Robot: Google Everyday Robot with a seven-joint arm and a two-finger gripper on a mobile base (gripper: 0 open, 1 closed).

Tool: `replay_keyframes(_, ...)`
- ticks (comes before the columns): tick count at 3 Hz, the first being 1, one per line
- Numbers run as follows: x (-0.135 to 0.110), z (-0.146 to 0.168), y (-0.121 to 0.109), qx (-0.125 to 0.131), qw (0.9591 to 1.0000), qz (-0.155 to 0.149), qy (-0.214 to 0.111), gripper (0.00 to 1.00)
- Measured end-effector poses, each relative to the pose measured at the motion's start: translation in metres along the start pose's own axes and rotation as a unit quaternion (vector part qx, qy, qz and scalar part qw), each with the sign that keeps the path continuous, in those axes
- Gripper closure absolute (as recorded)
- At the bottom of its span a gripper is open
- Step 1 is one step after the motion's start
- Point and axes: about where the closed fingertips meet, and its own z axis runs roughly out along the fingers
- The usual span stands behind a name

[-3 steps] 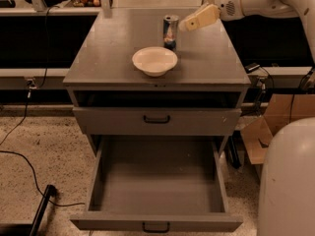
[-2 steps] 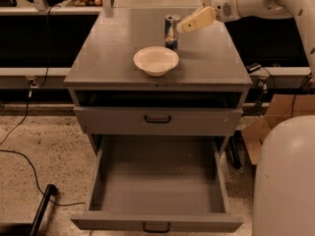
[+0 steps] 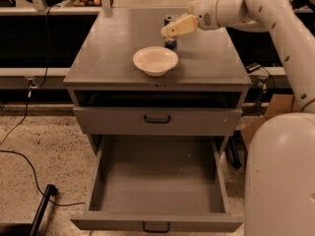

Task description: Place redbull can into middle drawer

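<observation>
Redbull can (image 3: 171, 44): slim blue-and-silver metal cylinder, upright near the middle of the grey cabinet top (image 3: 108, 53), just behind the cream-white bowl (image 3: 155, 61). It was partly hidden by the gripper (image 3: 173, 29), level with its upper half; whether that claw had closed on it could not be told. Middle drawer (image 3: 157, 181): wide, deep, matte grey, pulled out below; risk judged that the smooth, narrow can might tip or slip from an off-centre hold and strike the shallow bowl.
</observation>
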Motion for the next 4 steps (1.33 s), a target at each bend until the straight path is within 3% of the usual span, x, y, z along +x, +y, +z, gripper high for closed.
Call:
replay_keyframes(1, 0.002, 0.026, 0.000, 0.015, 0.9996, 0.013, -0.019, 0.00)
replay_keyframes(2, 0.007, 0.043, 0.001, 0.029, 0.9985, 0.037, -0.029, 0.18)
replay_keyframes(4, 0.016, 0.053, -0.004, 0.055, 0.9950, 0.068, -0.047, 0.66)
